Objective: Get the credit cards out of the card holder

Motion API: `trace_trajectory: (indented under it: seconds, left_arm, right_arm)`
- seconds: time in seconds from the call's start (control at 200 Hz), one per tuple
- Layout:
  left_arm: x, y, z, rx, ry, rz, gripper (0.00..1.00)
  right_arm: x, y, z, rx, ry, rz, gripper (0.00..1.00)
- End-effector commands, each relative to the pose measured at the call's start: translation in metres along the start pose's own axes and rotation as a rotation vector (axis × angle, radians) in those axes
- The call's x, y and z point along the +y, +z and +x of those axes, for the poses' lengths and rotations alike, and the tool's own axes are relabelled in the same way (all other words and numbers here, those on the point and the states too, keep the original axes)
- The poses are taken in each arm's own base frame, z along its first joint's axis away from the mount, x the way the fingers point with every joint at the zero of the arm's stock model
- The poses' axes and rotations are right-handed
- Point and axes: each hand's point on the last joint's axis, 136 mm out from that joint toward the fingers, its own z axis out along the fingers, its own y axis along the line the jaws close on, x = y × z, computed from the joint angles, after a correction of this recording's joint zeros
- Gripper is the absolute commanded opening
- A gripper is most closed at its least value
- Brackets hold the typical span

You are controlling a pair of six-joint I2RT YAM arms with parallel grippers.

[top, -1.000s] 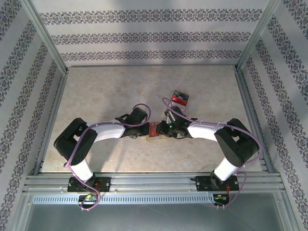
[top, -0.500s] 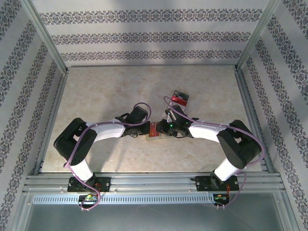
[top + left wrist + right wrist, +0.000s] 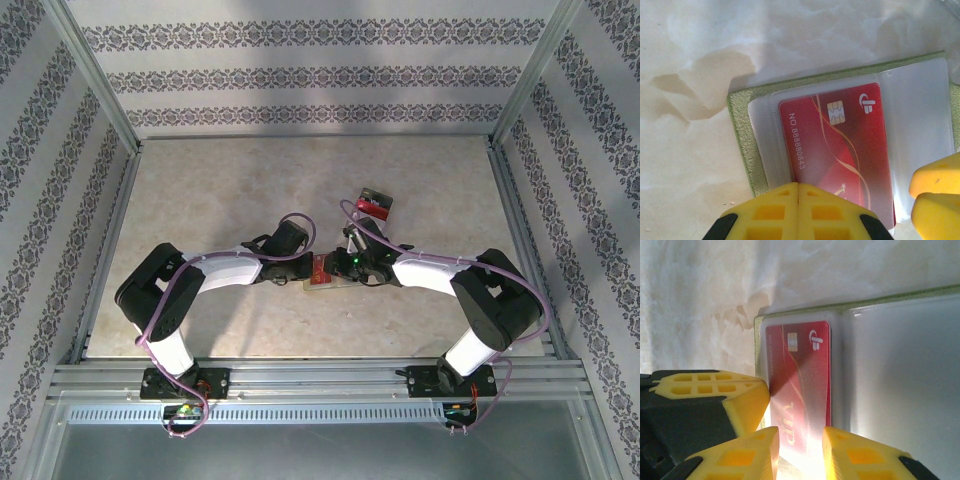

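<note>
The card holder (image 3: 322, 288) lay open and flat on the table (image 3: 220, 200), near the middle, between the two arms. It was soft and olive green round its rim. Inside it was paler, with shiny see-through pockets. One red card (image 3: 840, 145) sat in a clear pocket (image 3: 765, 125) at one end of the holder. The card had a small gold chip, a white mark, thin gold swirls and a row of white numbers down one side.

The left gripper (image 3: 798, 200) had its yellow fingers squeezed tight together, with nothing between them. Its tips sat at the holder's edge, right beside the red card. The right gripper (image 3: 800, 450) had its fingers a little way apart, at the end of the red card away from the chip. A bright glare hid that spot, so it was not clear if the fingers touched the card.

Some loose cards (image 3: 375, 205), red and dark, lay farther back on the table, well apart from the holder.
</note>
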Motion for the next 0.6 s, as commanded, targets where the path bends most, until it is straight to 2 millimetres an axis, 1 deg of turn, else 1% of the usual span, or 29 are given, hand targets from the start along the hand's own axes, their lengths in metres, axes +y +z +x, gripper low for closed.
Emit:
trace_trajectory:
  seconds: [0.0,0.265,0.595]
  left_arm:
    - [-0.008,0.005,0.003,0.013,0.022,0.019,0.0]
    - [-0.011,0.008,0.004,0.022,0.019,0.036,0.0]
    - [-0.008,0.01,0.006,0.029,0.013,0.027,0.0]
  right_arm:
    - [-0.001,0.0,-0.003,-0.007,0.01,-0.014,0.29]
    - [-0.004,0.002,-0.006,-0.004,0.02,-0.02,0.29]
    - [-0.013,0.009,-0.006,0.006,0.036,-0.015,0.28]
